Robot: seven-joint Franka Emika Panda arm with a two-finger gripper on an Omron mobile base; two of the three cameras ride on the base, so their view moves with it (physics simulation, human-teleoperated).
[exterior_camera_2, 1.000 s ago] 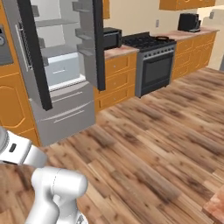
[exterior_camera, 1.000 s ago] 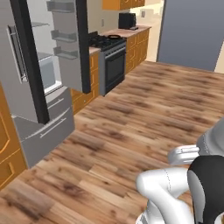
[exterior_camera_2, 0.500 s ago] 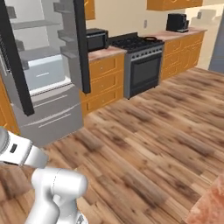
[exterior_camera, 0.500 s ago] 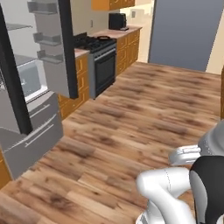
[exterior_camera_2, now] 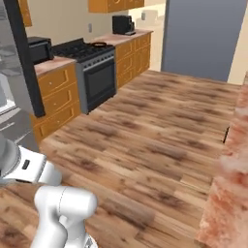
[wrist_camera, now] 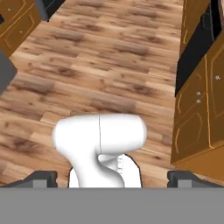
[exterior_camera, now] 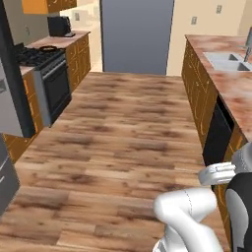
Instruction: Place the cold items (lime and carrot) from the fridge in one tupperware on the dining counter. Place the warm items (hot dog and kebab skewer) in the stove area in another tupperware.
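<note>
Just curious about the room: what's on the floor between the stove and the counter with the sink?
Nothing but bare wooden floor between the stove and the sink counter, seen in the left base view.

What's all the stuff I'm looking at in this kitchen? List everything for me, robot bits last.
stove: one, black with grey trim, against the far wall between the wooden cabinets.
pan: one, dark, on top of the stove.
microwave: one, black, on the counter beside the stove.
coffee machine: one, black, on the counter past the stove.
cabinets: several, orange-brown wood, beside the stove and under the counters.
fridge door: one, grey with a dark edge, standing open.
sink: one, grey, set in the reddish stone counter.
dishwasher: one, black, under that counter.
floor: wooden planks, brown.
gripper: one, dark fingertips, open, holding nothing.
</note>
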